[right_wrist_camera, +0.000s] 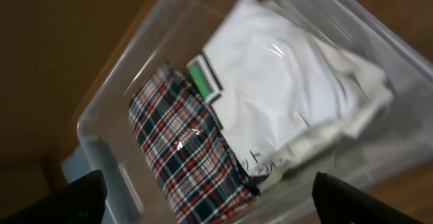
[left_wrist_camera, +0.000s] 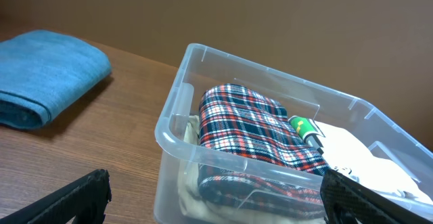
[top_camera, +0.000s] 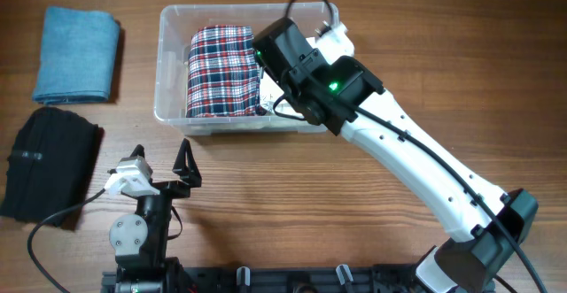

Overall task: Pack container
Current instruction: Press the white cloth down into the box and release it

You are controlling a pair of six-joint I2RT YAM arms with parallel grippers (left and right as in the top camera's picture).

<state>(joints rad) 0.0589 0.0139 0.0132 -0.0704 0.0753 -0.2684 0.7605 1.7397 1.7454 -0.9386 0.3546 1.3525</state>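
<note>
Clear rectangular plastic container (top_camera: 170, 72) far-centre on wooden table (top_camera: 266, 196), holding red-navy plaid folded cloth (top_camera: 217, 67); right gripper (right_wrist_camera: 210, 197) spread wide above it; left gripper (top_camera: 161, 162) spread, empty. Suggest: retract straight up, clear rim.

Right arm (top_camera: 416, 156), white links with black joints, reaches diagonally forward and to the left from its base; a green lamp (top_camera: 335, 87) glows on its wrist. Right gripper (right_wrist_camera: 216, 200), black, angled downward, fingers wide apart. Left arm (top_camera: 142, 227), black, folded at its base; left gripper (top_camera: 161, 158) likewise spread.
</note>
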